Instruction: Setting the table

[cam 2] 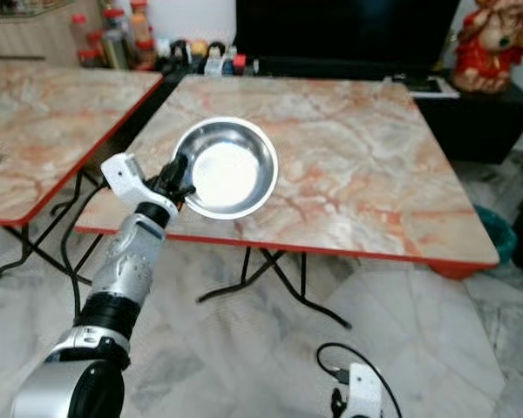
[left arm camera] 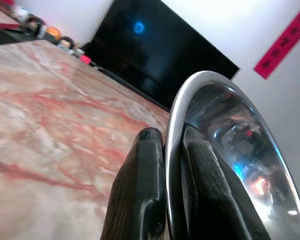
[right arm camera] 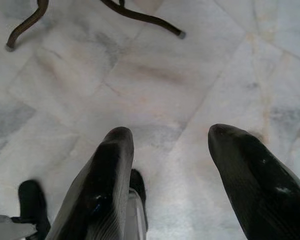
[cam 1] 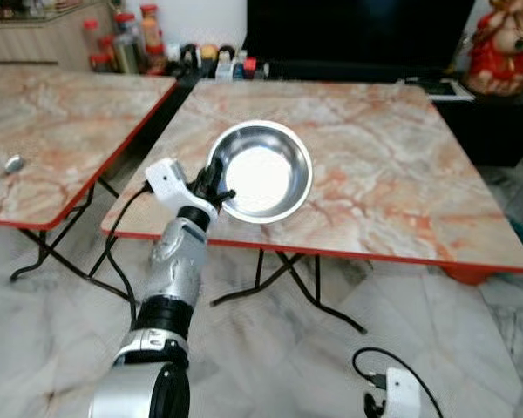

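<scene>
The left tool (cam 1: 216,193) is pinched tight on the near-left rim of the bowl (cam 1: 263,171) — one finger (left arm camera: 140,190) outside the wall, the other inside. The bowl sits tilted over the table (cam 1: 392,174), close to its front edge, apparently not yet flat. To set it well, I judge the arm should carry it further in from that edge, level it, lower until the base rests, then let go. The right tool (right arm camera: 167,165) hangs spread open over the floor (right arm camera: 155,85), holding nothing. A spoon (cam 1: 7,169) lies on the neighbouring table.
</scene>
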{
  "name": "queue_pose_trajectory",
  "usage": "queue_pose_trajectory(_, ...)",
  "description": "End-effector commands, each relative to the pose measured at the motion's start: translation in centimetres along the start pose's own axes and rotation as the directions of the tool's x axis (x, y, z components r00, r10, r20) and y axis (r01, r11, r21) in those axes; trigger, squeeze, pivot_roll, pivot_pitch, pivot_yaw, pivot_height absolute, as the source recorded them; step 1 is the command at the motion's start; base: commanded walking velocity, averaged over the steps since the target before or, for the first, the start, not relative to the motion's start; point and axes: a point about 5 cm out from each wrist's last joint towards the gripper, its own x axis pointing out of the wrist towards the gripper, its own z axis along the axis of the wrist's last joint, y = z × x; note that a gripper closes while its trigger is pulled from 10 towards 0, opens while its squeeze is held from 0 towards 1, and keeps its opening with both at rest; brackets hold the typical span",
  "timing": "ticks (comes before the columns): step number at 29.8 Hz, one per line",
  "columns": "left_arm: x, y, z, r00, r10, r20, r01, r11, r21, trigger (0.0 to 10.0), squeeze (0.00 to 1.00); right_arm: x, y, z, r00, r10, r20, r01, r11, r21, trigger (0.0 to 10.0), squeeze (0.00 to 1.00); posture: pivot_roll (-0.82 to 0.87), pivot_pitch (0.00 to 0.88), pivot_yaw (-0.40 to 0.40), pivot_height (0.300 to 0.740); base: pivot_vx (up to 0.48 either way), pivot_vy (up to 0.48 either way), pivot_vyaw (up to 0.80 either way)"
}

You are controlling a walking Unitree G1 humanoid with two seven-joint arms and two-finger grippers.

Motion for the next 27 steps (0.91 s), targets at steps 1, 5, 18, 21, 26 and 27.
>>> queue_pose_trajectory(1, 0.29, -0.46, 0.36, 1.000, -0.021, 0.005, 0.020, 1.000, 0.019, 10.0, 0.00, 0.07, -0.15, 0.27, 1.000, -0.004, 0.005, 0.004, 1.000, 0.007, 10.0, 0.00, -0.02, 0.000, -0.013, 0.736, 0.000, 0.000, -0.66)
queue_pose_trajectory(5, 0.29, -0.42, 0.44, 1.000, -0.020, 0.008, 0.020, 1.000, 0.016, 10.0, 0.00, 0.08, -0.18, 0.32, 1.000, -0.004, 0.006, 0.004, 1.000, 0.005, 10.0, 0.00, -0.02, 0.000, -0.014, 0.736, 0.000, 0.000, -0.59)
queue_pose_trajectory(18, 0.31, -0.39, 0.48, 1.000, -0.021, 0.008, 0.021, 1.000, 0.018, 10.0, 0.00, 0.06, -0.17, 0.34, 1.000, -0.004, 0.013, 0.004, 1.000, 0.003, 10.0, 0.00, -0.02, 0.000, -0.012, 0.736, 0.104, 0.000, 0.00)
queue_pose_trajectory(21, 0.31, -0.41, 0.46, 1.000, -0.023, 0.005, 0.023, 1.000, 0.019, 10.0, 0.00, 0.07, -0.13, 0.31, 1.000, -0.003, 0.008, 0.002, 1.000, 0.010, 10.0, 0.00, -0.02, 0.000, -0.012, 0.736, 0.314, 0.000, 0.00)
queue_pose_trajectory(26, 0.31, -0.44, 0.47, 1.000, -0.026, 0.005, 0.026, 0.999, 0.020, 10.0, 0.00, 0.08, -0.07, 0.42, 1.000, 0.001, 0.014, -0.001, 1.000, 0.013, 10.0, 0.00, -0.02, 0.000, -0.013, 0.736, 0.318, 0.000, -0.50)
queue_pose_trajectory(27, 0.31, -0.45, 0.47, 1.000, -0.027, 0.005, 0.027, 0.999, 0.020, 10.0, 0.00, 0.09, -0.06, 0.46, 1.000, 0.000, 0.016, 0.000, 1.000, 0.007, 10.0, 0.00, -0.01, 0.000, -0.013, 0.736, 0.326, 0.000, 0.00)
